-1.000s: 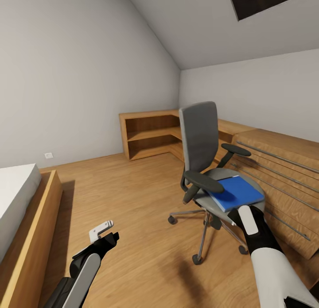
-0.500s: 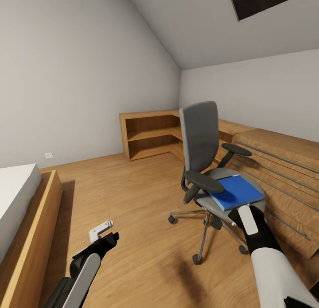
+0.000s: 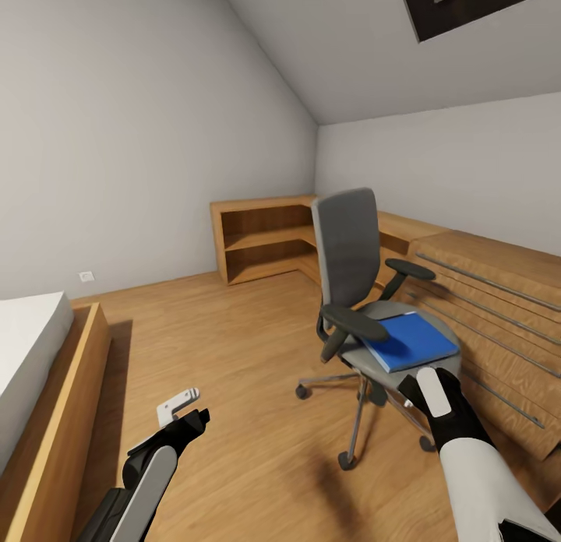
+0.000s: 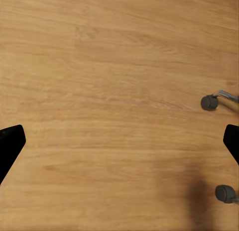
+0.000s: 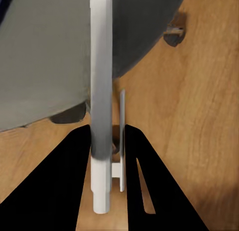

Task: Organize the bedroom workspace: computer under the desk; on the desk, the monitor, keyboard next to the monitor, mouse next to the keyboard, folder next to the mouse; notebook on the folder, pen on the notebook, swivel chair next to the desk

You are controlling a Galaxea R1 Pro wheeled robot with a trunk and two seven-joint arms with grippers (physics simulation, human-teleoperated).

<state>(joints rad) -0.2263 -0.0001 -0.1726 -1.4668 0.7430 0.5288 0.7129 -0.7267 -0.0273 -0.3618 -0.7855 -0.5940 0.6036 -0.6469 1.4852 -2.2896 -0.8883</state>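
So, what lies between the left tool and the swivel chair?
Only bare wooden floor. The head view shows the left tool low over it, apart from the swivel chair; the left wrist view shows floor planks and two chair castors.

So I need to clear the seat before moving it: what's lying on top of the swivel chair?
A blue folder lies flat on the swivel chair's grey seat. The near armrest overlaps its left corner in the head view. Nothing rests on top of it; what lies under it is covered.
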